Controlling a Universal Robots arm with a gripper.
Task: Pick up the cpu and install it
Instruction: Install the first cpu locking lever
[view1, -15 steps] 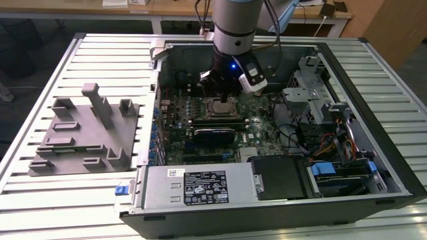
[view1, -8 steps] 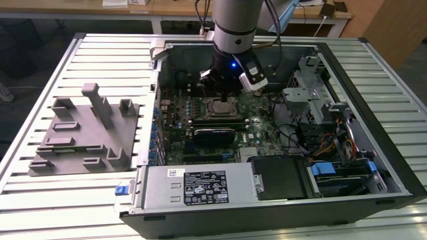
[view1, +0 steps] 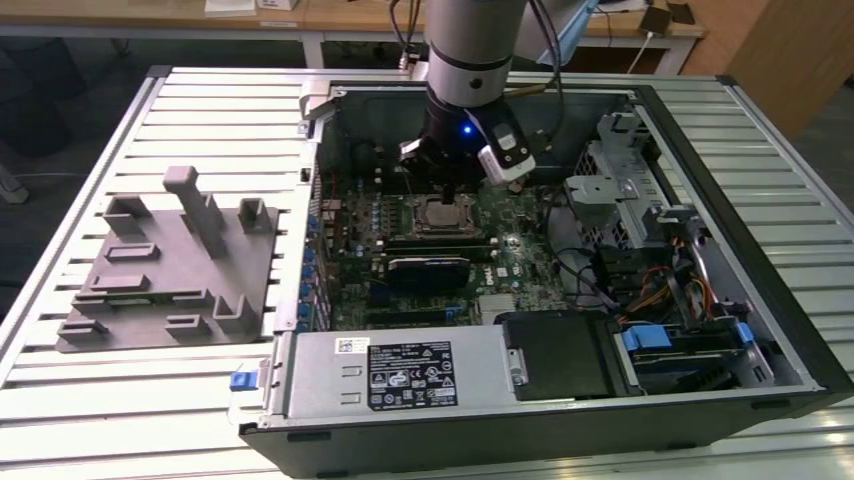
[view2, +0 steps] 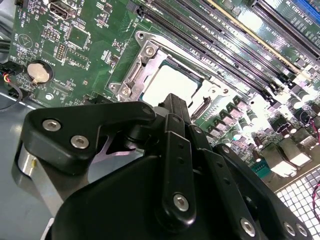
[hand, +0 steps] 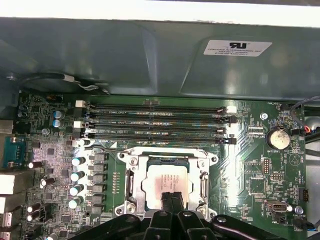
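The gripper hangs right over the cpu, jaws pressed together, chip lying flat in its socket frame directly beneath.

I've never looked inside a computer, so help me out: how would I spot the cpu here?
Look into the open computer case, down to its green motherboard. Next to the long black memory slots sits a metal socket frame, just under the gripper. The cpu is the flat, pale silver square inside that frame, the only smooth plate among bristling parts.
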